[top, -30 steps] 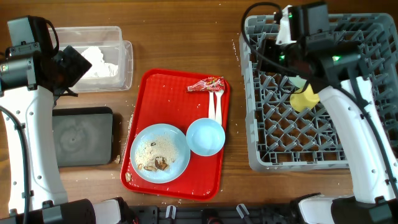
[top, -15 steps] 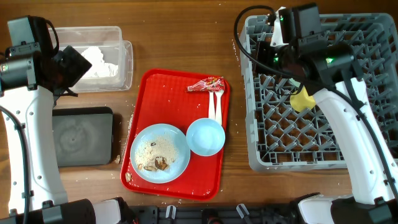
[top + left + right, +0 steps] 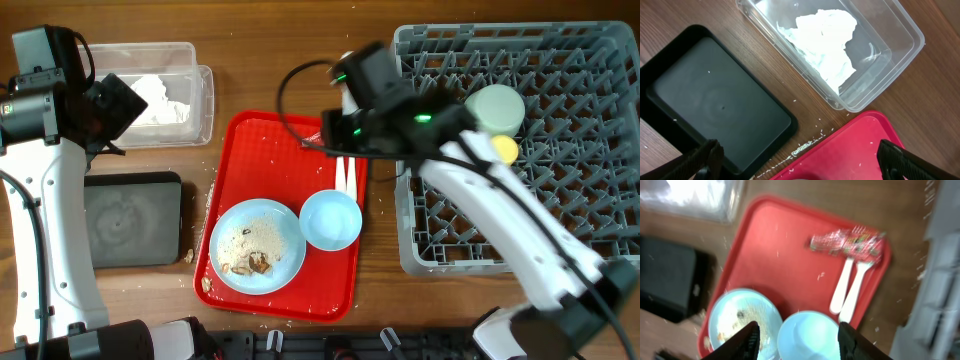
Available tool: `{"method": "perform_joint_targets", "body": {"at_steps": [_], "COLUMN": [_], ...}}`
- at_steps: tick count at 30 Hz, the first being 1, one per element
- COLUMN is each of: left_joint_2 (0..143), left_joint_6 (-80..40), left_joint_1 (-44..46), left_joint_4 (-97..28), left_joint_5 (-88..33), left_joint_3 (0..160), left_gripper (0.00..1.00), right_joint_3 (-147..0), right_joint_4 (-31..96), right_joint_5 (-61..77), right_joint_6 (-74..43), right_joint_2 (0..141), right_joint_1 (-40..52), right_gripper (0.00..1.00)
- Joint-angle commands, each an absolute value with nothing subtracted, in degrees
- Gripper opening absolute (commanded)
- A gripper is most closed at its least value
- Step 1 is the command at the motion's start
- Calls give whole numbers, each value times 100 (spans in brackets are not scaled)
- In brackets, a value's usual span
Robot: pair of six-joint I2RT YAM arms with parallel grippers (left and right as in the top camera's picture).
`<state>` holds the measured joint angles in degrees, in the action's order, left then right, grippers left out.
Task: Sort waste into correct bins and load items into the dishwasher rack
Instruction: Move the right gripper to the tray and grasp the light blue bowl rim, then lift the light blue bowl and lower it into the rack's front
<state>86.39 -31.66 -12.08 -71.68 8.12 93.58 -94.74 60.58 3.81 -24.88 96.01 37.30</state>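
My right gripper (image 3: pixel 338 128) (image 3: pixel 799 332) is open and empty. It hangs above the flat red serving tray, near the white fork and spoon. The red wrapper (image 3: pixel 847 243) lies at the tray's far edge, on the tips of the white fork and spoon (image 3: pixel 347 176) (image 3: pixel 850 287). The light blue plate (image 3: pixel 257 246) (image 3: pixel 742 322) holds brown scraps and crumbs. The pale green bowl (image 3: pixel 497 108) and yellow cup (image 3: pixel 506 150) sit in the grey rack (image 3: pixel 600 200). My left gripper (image 3: pixel 112 105) (image 3: pixel 800 167) is open and empty, between the clear tub and the black tray.
The clear tub (image 3: pixel 185 60) (image 3: pixel 890 55) holds crumpled white napkins (image 3: pixel 827 40). The black tray (image 3: pixel 130 220) (image 3: pixel 715 100) lies in front of it. The red serving tray (image 3: pixel 235 160) sits between the bins and the rack. White crumbs dot the wood.
My right arm has swung left from over the rack to over the red tray. This has uncovered the green bowl, and the yellow cup stays in the rack. The left arm has not moved.
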Motion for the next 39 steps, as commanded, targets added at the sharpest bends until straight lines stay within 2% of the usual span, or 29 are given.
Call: {"method": "perform_joint_targets", "body": {"at_steps": [1, 2, 5, 11, 15, 17, 21, 25, 30, 32, 39], "left_joint_2": [8626, 8626, 8626, 8626, 8626, 8626, 8626, 8626, 8626, 8626, 8626], "left_joint_6": [-3221, -3221, -3221, -3221, -3221, -3221, -3221, -3221, -3221, -3221, -3221], "left_joint_1": [-1227, -1227, -1227, -1227, -1227, -1227, -1227, -1227, -1227, -1227, -1227], "left_joint_4": [-7161, -7161, -7161, -7161, -7161, -7161, -7161, -7161, -7161, -7161, -7161], "left_joint_5": [862, 862, 862, 862, 862, 862, 862, 862, 862, 862, 862], "left_joint_3": [9356, 9356, 9356, 9356, 9356, 9356, 9356, 9356, 9356, 9356, 9356], "left_gripper": [100, 100, 100, 100, 100, 100, 100, 100, 100, 100, 100], "right_joint_3": [-9362, -9362, -9360, -9240, -8816, -8562, -8160, -8119, -8165, -8246, -9035], "right_joint_4": [6326, 6438, 6713, 6659, 6099, 5568, 5059, 4860, 4871, 4906, 5625], "right_joint_5": [753, 928, 989, 639, 322, 342, -75, -202, -298, -296, 32], "right_joint_6": [-2871, -3041, -3983, -5898, -6335, -6359, -6764, -6722, -6558, -6379, -5833], "right_joint_2": [10250, 10420, 11017, 11590, 11607, 11607, 11607, 11607, 11605, 11605, 11426], "right_joint_1": [4163, 4298, 4766, 5043, 5043, 5046, 5043, 5039, 5039, 5039, 4917], "right_gripper": [52, 51, 67, 67, 66, 59, 55, 42, 22, 4, 4]}}
